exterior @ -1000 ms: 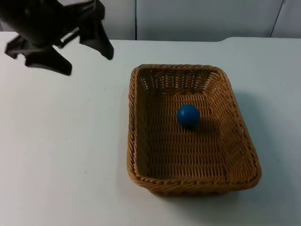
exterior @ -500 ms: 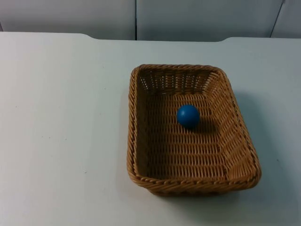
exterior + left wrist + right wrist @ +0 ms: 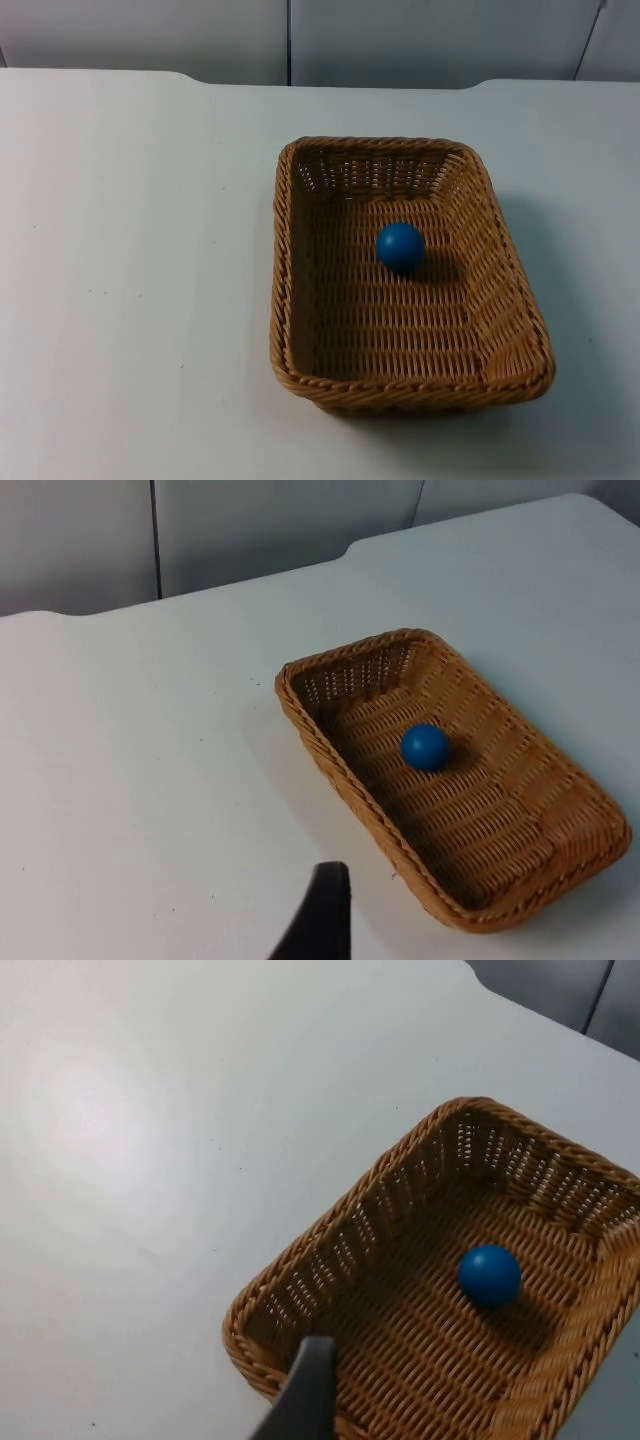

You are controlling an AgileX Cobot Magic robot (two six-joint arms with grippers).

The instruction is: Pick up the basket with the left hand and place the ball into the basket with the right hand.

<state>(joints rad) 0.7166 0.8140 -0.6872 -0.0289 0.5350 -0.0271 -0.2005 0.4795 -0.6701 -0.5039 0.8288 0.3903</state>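
Ball (image 3: 400, 246) sits inside basket (image 3: 410, 385) on bench (image 3: 140, 300). Left pincer (image 3: 320, 920) and right pincer (image 3: 305, 1395) held off; spread cannot tell. Your risk: a careless rim grab tips the basket, and the ball rolls out.

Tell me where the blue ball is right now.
The blue ball lies inside the wicker basket, on its woven floor nearer the far wall, right of the table's centre in the top view.
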